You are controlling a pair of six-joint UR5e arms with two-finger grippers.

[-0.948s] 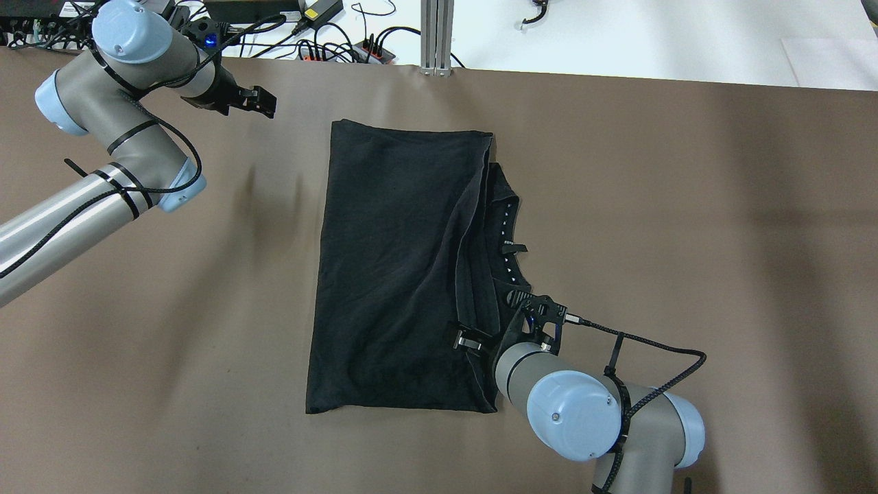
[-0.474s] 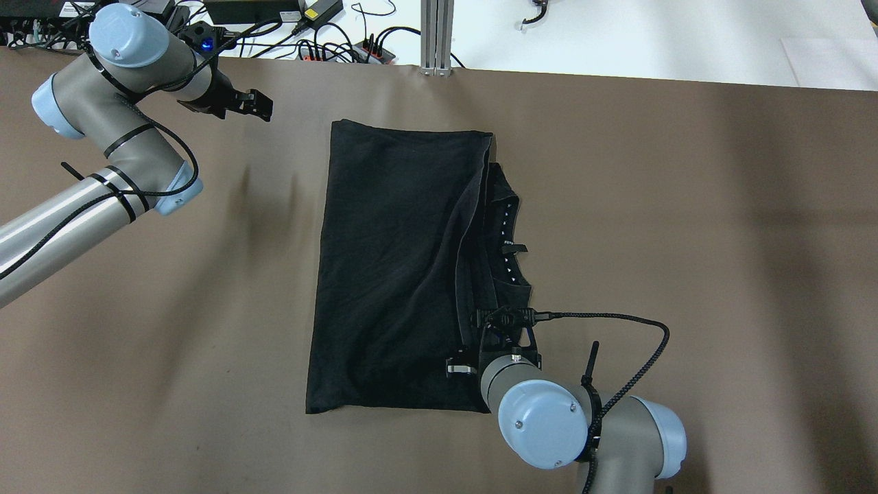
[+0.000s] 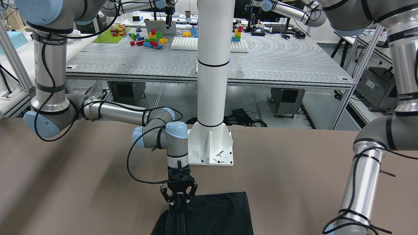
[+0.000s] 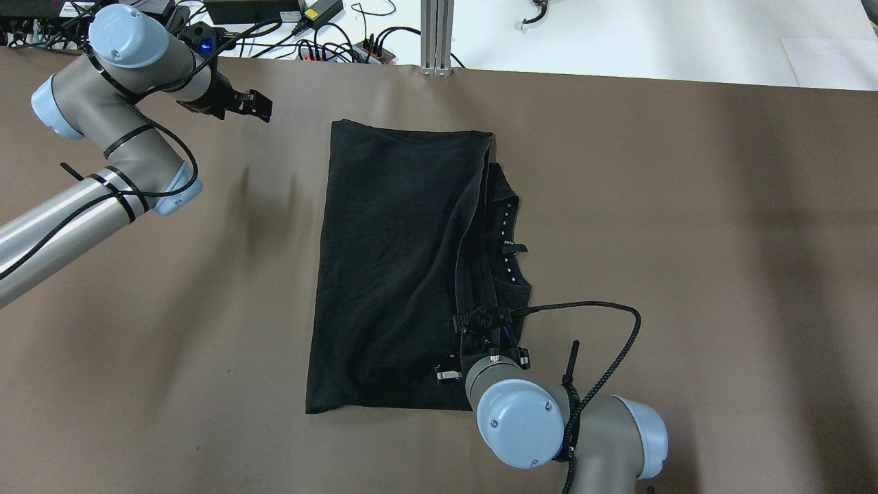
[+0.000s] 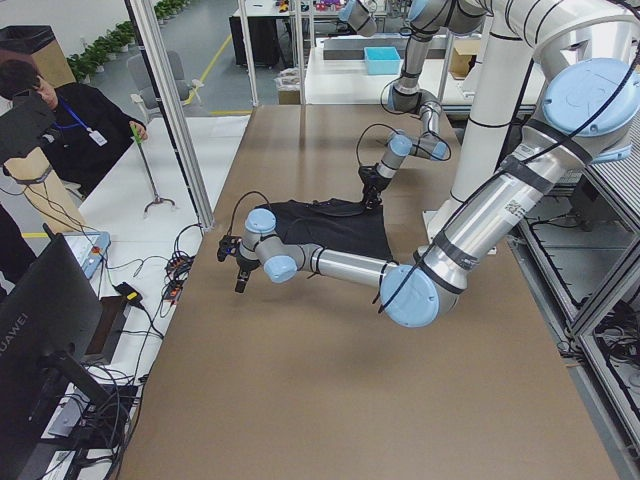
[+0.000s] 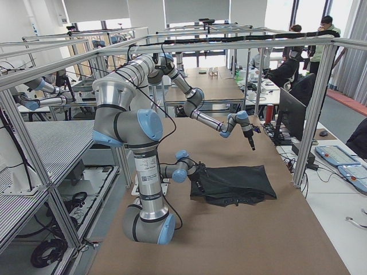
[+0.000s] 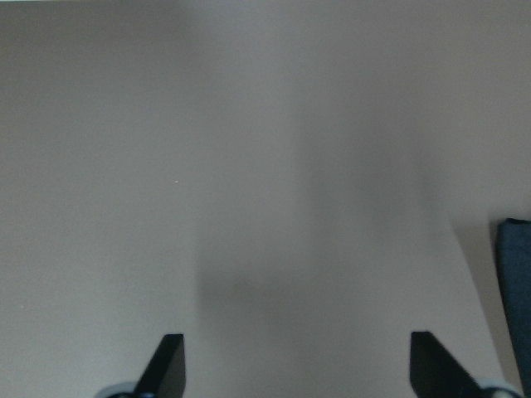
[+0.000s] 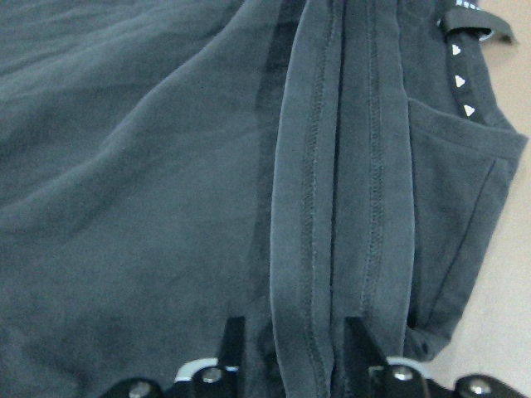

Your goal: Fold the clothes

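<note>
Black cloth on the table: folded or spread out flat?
Folded. The black cloth lies doubled over, hemmed edges stacked along one side, collar band peeking out beyond them.

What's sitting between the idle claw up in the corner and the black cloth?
Nothing: between the left gripper and the cloth lies only bare table, per the overhead view.

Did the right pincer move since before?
Yes. In the overhead view the right pincer slid left, toward the near edge of the thin black fabric rectangle.
</note>
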